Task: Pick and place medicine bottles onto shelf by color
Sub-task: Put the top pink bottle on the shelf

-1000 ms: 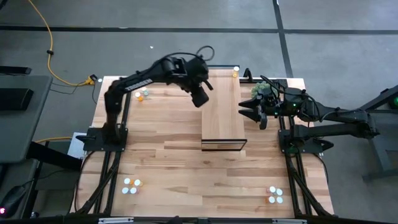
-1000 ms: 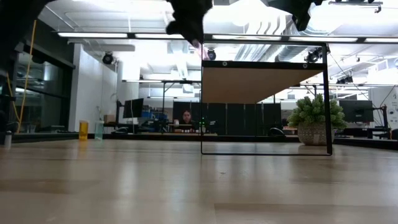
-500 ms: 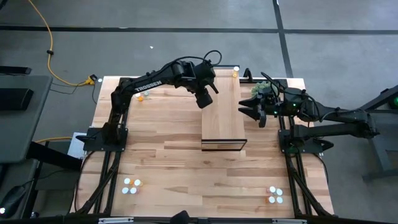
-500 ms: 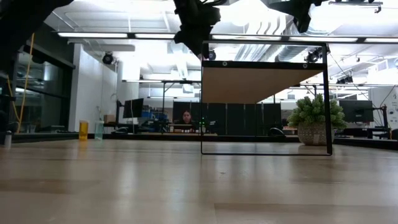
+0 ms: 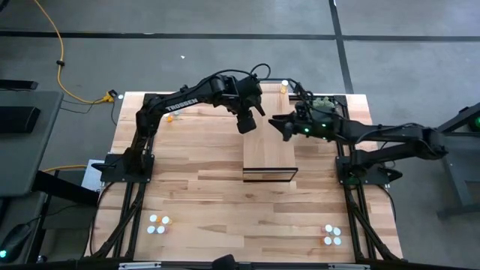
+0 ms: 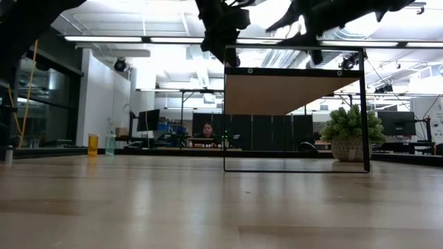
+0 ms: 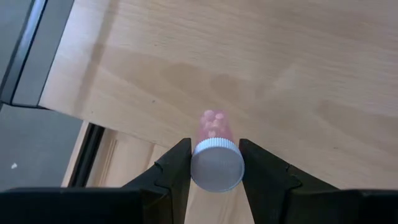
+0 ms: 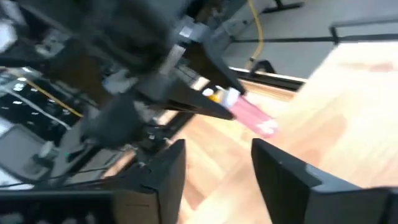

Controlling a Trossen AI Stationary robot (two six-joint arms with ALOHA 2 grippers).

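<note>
Pink, white-capped medicine bottle (image 7: 213, 149) pinched between left fingers (image 7: 177, 168).

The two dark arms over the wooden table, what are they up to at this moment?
The left end effector is shut on a small pink medicine bottle with a white cap, holding it above the long pale-wood shelf with dark frame edges. The right end effector reaches in over the shelf toward that bottle, its fingers apart and empty. A yellow bottle stands at the shelf's far end.
</note>
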